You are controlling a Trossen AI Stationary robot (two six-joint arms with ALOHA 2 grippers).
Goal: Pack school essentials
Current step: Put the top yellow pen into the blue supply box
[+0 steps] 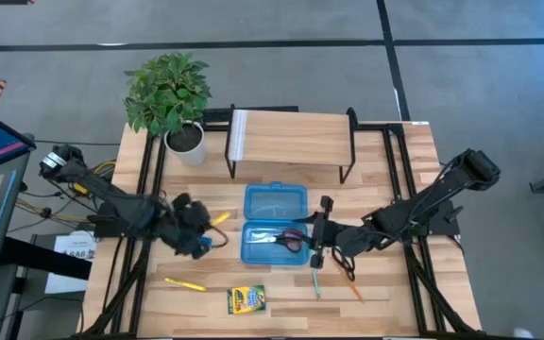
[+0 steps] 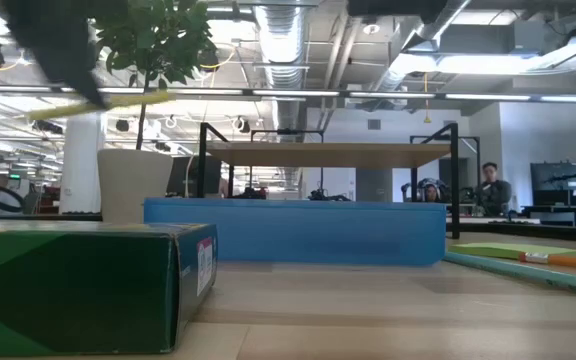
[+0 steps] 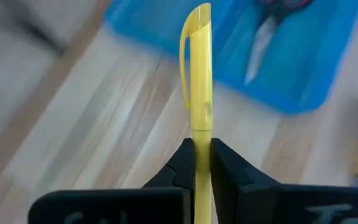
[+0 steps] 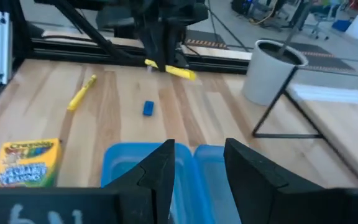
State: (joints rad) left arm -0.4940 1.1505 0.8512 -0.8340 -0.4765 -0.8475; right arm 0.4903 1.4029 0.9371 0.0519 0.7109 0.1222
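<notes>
My left gripper (image 1: 199, 233) hangs left of the open blue case (image 1: 274, 222), shut on a yellow pen (image 3: 201, 93) that is lifted off the table. Red-handled scissors (image 1: 291, 238) lie in the case's near half. My right gripper (image 1: 318, 242) is open and hovers at the case's right edge, touching nothing. A tiny blue eraser (image 4: 148, 108), a second yellow pen (image 1: 185, 283) and the crayon box (image 1: 246, 300) lie flat on the table near the front. Teal (image 1: 315, 281) and orange (image 1: 355, 288) pencils lie under the right arm. A lime-green sticky-note pad shows near them. My left gripper pinches the yellow pen's barrel (image 3: 201, 144) between its two fingers (image 3: 182, 165). They come from above and lie across the pen. The pen is clear of the table and roughly level (image 4: 169, 70). Its clipped cap end (image 3: 197, 25) sticks out toward the blue case.
A potted plant (image 1: 170, 99) stands at the far left. A wooden shelf on black legs (image 1: 291, 142) stands behind the case. Black frame rails run along both table sides. Bare wood lies between the case and the crayon box.
</notes>
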